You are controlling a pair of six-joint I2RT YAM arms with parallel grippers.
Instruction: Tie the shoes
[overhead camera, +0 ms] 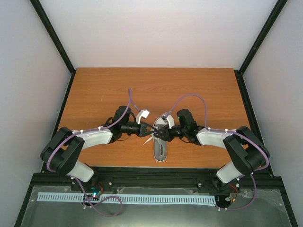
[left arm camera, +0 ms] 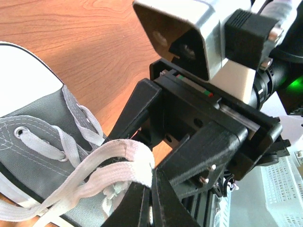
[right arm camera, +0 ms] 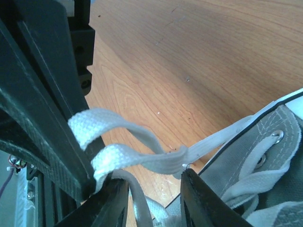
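Note:
The grey sneaker (overhead camera: 161, 150) with white sole rim lies lengthwise at the table's front centre. Both grippers meet over its laces. My left gripper (overhead camera: 147, 131) is shut on a folded loop of white lace (left arm camera: 128, 158); in the left wrist view (left arm camera: 154, 201) its jaws pinch the loop just right of the shoe's grey side (left arm camera: 38, 123). My right gripper (overhead camera: 159, 134) is open; in the right wrist view (right arm camera: 151, 203) its fingers stand apart with a lace strand running down between them. The held loop (right arm camera: 137, 158) stretches from the left gripper's fingers to the shoe (right arm camera: 265, 156).
The wooden table (overhead camera: 104, 90) is enclosed by white walls and black frame posts (overhead camera: 52, 35). A black rail (overhead camera: 156, 177) runs along the near edge, with a white slotted strip (overhead camera: 123, 198) below it. The two gripper bodies are almost touching.

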